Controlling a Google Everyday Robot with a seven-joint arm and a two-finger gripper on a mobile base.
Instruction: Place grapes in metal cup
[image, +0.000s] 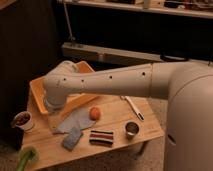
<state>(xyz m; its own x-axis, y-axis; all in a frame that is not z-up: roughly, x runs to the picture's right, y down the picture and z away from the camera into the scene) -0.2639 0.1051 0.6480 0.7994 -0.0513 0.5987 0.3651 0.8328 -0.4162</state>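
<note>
The grapes are a dark reddish bunch in a white cup at the table's left edge. Near the right front corner stands the small shiny metal cup, upright and with nothing in it. My white arm reaches in from the right across the table. Its wrist hangs over the yellow tray. The gripper points down beneath the wrist, right of and above the grapes and mostly hidden by the wrist. It is open and holds nothing.
An orange fruit lies mid-table beside a blue-grey cloth. A blue sponge and a striped packet sit near the front. A green object is at the front left corner, and a white utensil lies at the right.
</note>
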